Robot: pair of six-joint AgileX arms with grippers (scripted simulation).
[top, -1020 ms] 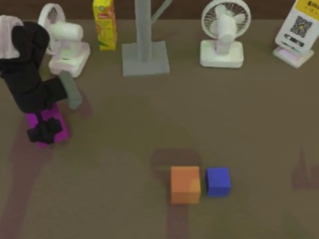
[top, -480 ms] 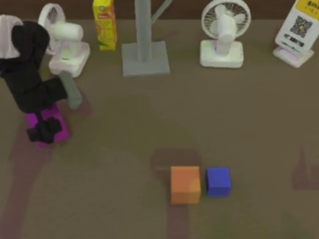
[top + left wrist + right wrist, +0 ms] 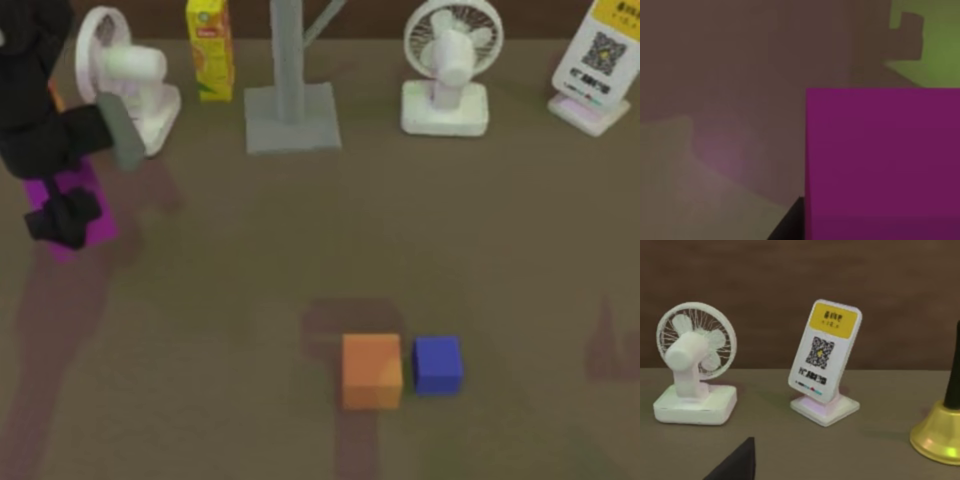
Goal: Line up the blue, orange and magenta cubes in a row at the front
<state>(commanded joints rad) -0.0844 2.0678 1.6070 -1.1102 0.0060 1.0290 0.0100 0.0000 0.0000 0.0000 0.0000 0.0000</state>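
Observation:
My left gripper (image 3: 62,215) is shut on the magenta cube (image 3: 80,178) and holds it above the table at the far left, its shadow lying on the table below. In the left wrist view the magenta cube (image 3: 882,160) fills the lower right of the frame, with a dark finger (image 3: 790,225) against its side. The orange cube (image 3: 372,371) and the smaller blue cube (image 3: 437,364) sit side by side near the front centre, orange on the left. My right arm is outside the top view; one finger (image 3: 740,462) of its open gripper shows in the right wrist view with nothing held.
Along the back stand a white fan (image 3: 130,85), a yellow juice carton (image 3: 210,48), a grey stand (image 3: 290,115), a second white fan (image 3: 447,70) and a QR sign (image 3: 597,65). A brass bell (image 3: 940,432) shows in the right wrist view.
My left gripper has risen and moved toward the back left with the magenta cube in it. The orange and blue cubes have not moved.

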